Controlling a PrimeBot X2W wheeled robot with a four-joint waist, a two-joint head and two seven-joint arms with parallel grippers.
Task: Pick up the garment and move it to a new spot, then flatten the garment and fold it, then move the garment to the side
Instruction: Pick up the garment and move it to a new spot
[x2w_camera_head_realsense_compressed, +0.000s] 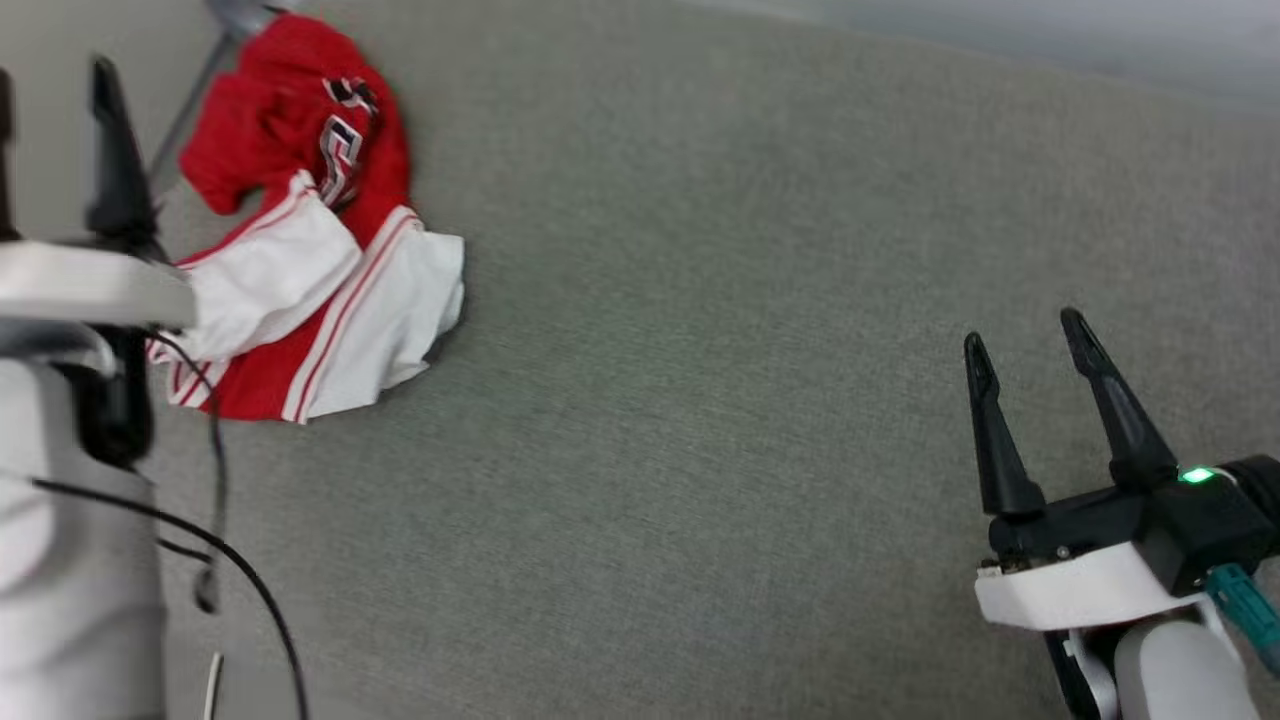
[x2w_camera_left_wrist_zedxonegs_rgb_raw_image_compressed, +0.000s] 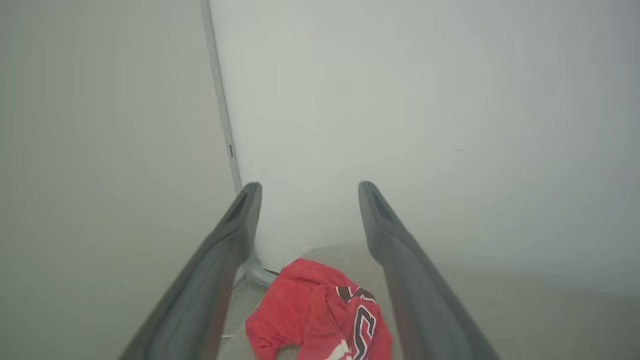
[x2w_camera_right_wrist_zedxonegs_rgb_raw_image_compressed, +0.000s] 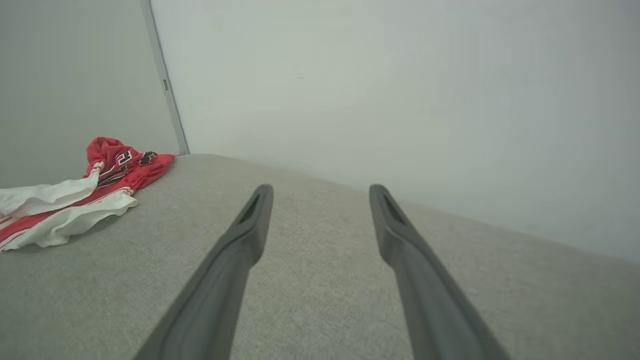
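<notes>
Up at the far left, the robot's left claw (x2w_camera_head_realsense_compressed: 52, 80) hangs with its long dark fingers (x2w_camera_head_realsense_compressed: 115, 150) spread wide, and nothing is between them. Just under it lies the crumpled red T-shirt with white sleeves and black number letters (x2w_camera_head_realsense_compressed: 310, 230), in a heap at the far left of the flat grey cloth top (x2w_camera_head_realsense_compressed: 700, 420). Over on the near right, the right claw (x2w_camera_head_realsense_compressed: 1024, 328) is spread wide too. It holds nothing and is well apart from the shirt.

I think the job now is picking the shirt up. To do it well, the left claw should go straight down onto a thick, bunched part of the heap. It should pinch more than one layer, then lift high so no sleeve drags.

Counting: one shirt, two claws, and two fingers on each claw, so four fingers.
</notes>
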